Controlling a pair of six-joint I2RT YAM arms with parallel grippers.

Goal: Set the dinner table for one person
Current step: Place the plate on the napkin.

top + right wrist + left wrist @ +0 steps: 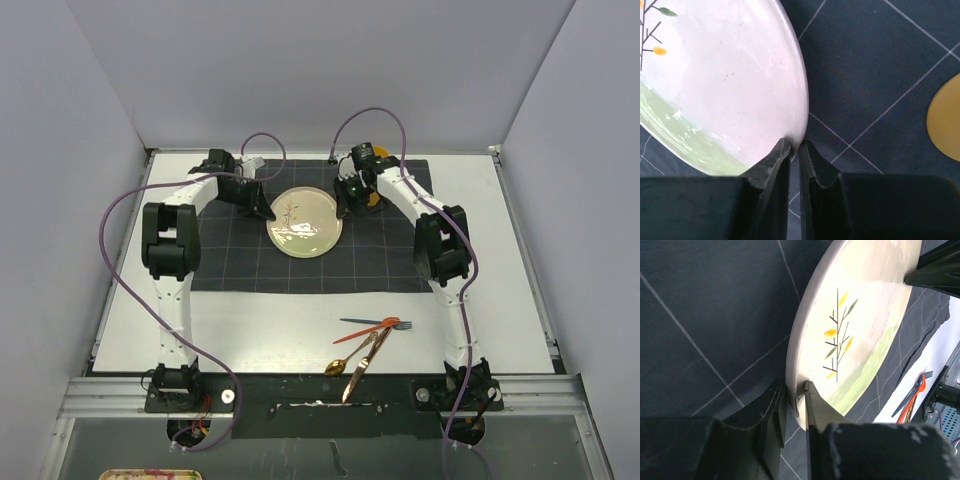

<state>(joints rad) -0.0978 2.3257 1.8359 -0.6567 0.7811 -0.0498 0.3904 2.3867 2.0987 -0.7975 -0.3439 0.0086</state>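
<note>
While both arms reach across the white counter [500, 250], I see one plate [305, 225] pinched at opposite rims.
The counter spans the whole enclosure floor, with the arm bases along its near metal rail. A dark gridded cloth [240, 270] covers its far middle, and the twig-patterned plate is over the cloth's centre. The left gripper [795, 390] is nearly closed, clamping the plate's left rim. The right gripper [795, 145] is narrower still, its tips nipping the right rim. Cutlery [370, 340] lies heaped on bare counter near the right base.
</note>
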